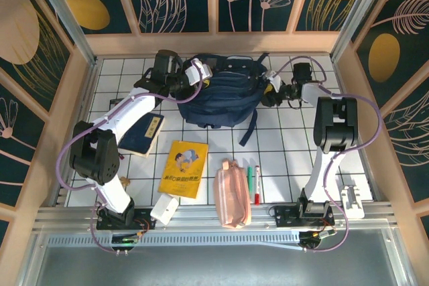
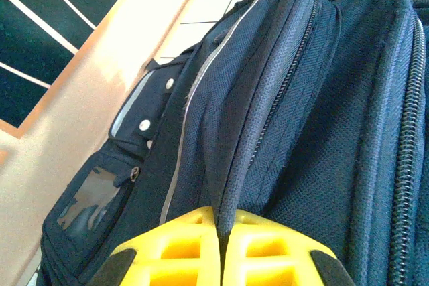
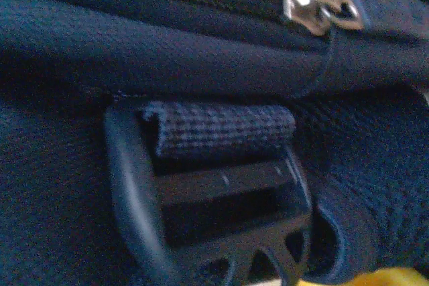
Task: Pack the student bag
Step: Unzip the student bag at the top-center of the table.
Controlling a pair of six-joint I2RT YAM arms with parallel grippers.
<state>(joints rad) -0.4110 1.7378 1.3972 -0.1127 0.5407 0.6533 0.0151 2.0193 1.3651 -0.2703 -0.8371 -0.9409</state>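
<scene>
- White tiled table (image 1: 288, 159), student bag (image 1: 221, 98) at the back.
- Left gripper (image 2: 221, 232) clenched on the bag's fabric; right gripper (image 1: 270, 88), can't tell its state.
- Risk: a tug slips that thin pinch free.

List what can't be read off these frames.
- Right gripper jaws: cut off at the right wrist view's bottom edge, too small from above.
- Student bag interior: hidden by its own fabric, every view.
- Dark blue book: top view, partly under the left arm.
</scene>
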